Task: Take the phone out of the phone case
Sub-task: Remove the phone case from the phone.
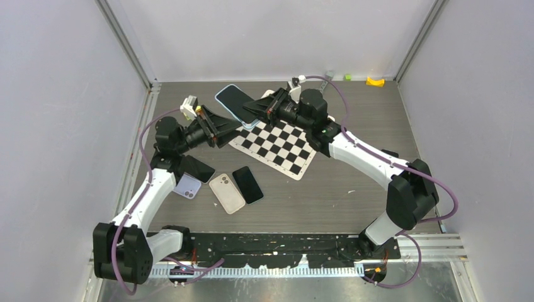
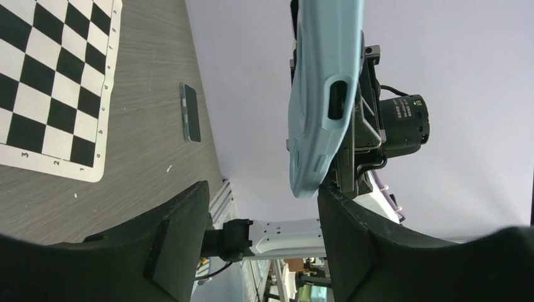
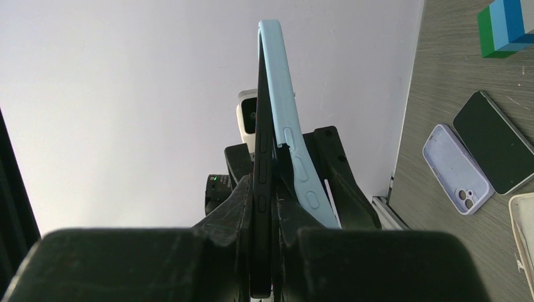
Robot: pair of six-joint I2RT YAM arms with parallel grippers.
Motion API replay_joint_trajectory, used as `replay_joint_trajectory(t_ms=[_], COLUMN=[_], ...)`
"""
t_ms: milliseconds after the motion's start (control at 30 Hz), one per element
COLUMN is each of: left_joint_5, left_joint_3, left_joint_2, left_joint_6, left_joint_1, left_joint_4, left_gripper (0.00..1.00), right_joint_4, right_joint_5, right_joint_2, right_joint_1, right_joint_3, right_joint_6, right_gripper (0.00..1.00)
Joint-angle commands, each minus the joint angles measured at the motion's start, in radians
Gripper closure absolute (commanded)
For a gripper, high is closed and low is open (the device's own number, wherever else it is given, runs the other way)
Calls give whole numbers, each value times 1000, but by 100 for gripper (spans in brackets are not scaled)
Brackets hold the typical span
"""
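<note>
The black phone (image 3: 259,189) and the light blue soft plastic phone case (image 3: 293,157) are held up roughly flat between the two arms, above the far part of the grey wood-grain counter (image 1: 352,182) and just beside the black-and-white chequered board (image 1: 277,146). The fingers of the right gripper (image 3: 263,202) are clamped on the edge of the phone. At that near end the case is seen bowed away from the phone, so that a gap has opened between them. Towards the far end the two run together, and the case appears not yet freed there.

The fingers of the left gripper (image 2: 263,189) are spread wide. The lower corner of the case lies at the tip of one finger (image 2: 352,239), though it cannot be told whether contact is made.

The task is judged to be partly done: one end of the case has been peeled loose, but the phone is not out. What is left is for the far end to be released and the two parts drawn apart.
</note>
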Motion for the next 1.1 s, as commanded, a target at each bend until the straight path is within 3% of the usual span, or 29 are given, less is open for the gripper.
replay_joint_trajectory(t_ms=[0, 500, 633, 733, 800, 967, 1067], left_joint_5=[-40, -106, -119, -123, -128, -224, -254], left_joint_3=[28, 41, 51, 69, 96, 173, 168], left_joint_2=[-1, 60, 75, 98, 111, 117, 134], left_joint_6=[15, -31, -19, 22, 92, 349, 396], left_joint_1=[-10, -24, -23, -23, -23, -23, -23], left_joint_4=[8, 86, 94, 110, 52, -248, -311], left_gripper=[38, 39, 54, 87, 100, 100, 100], right_joint_4=[157, 207, 204, 174, 100, -94, -160], right_joint_5=[-21, -84, -110, -135, -148, -181, -212], right_joint_2=[-17, -15, -10, -23, -42, -152, -216], right_joint_1=[5, 6, 7, 3, -5, -69, -120], right_joint_3=[20, 7, 3, -4, 0, -5, -41], right_joint_6=[41, 87, 87, 50, -7, -192, -249], right_gripper=[99, 99, 99, 99, 99, 99, 99])
